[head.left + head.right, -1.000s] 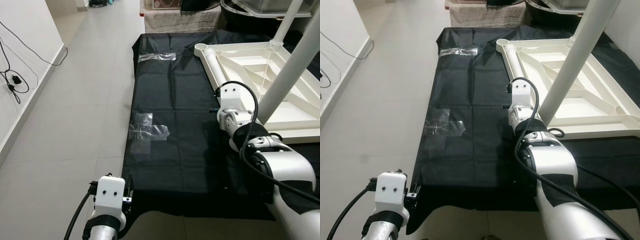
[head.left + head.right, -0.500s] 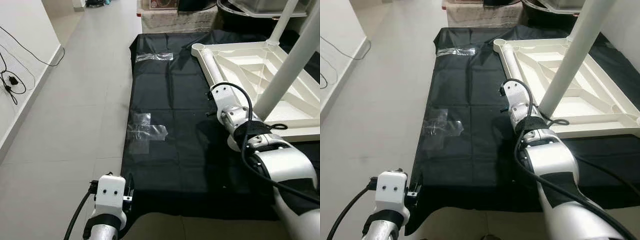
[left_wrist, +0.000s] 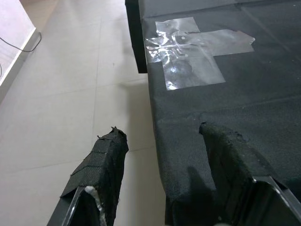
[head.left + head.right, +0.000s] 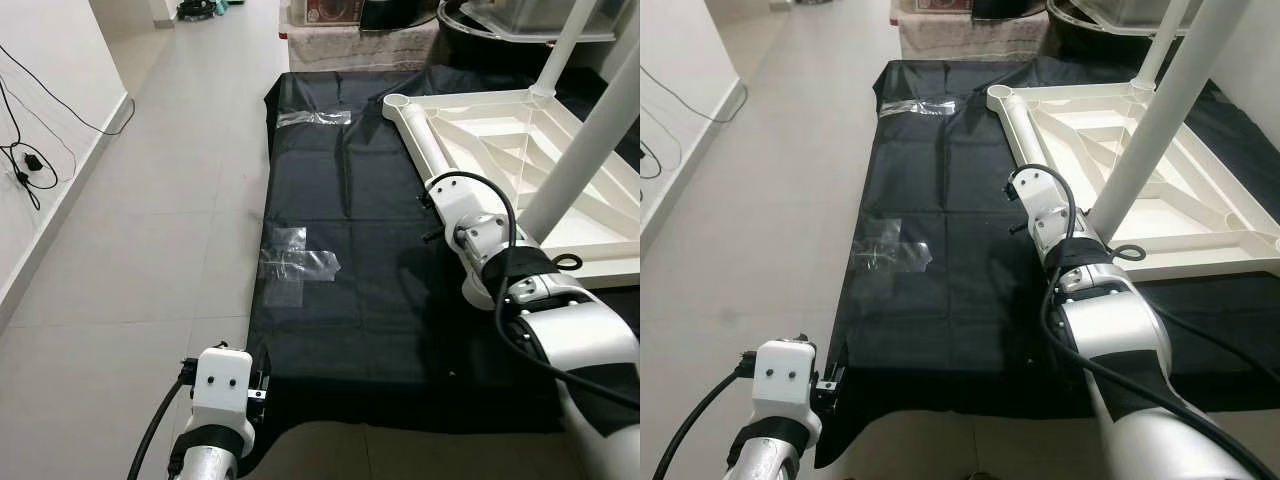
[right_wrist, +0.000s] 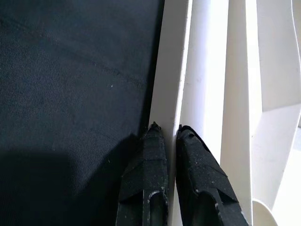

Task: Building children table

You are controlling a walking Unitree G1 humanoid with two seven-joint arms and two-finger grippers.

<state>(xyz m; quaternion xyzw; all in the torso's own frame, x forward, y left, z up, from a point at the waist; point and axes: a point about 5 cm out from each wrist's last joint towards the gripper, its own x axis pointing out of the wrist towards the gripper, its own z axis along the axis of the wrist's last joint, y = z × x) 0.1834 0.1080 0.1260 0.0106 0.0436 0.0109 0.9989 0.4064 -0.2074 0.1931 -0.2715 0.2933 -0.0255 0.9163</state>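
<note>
My right tool is pinching the thin rim of the white upturned tabletop, lying at upper right on the black mat. My left tool, fingers apart, is hovering over the mat's near corner, lower left, near clear tape.

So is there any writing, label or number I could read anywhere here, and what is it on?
None can be read.
The box at the far end of the black mat carries a picture or print, too small and blurred to read.
The white table, the clear tape and both grippers, left gripper and right gripper, show no markings.
</note>
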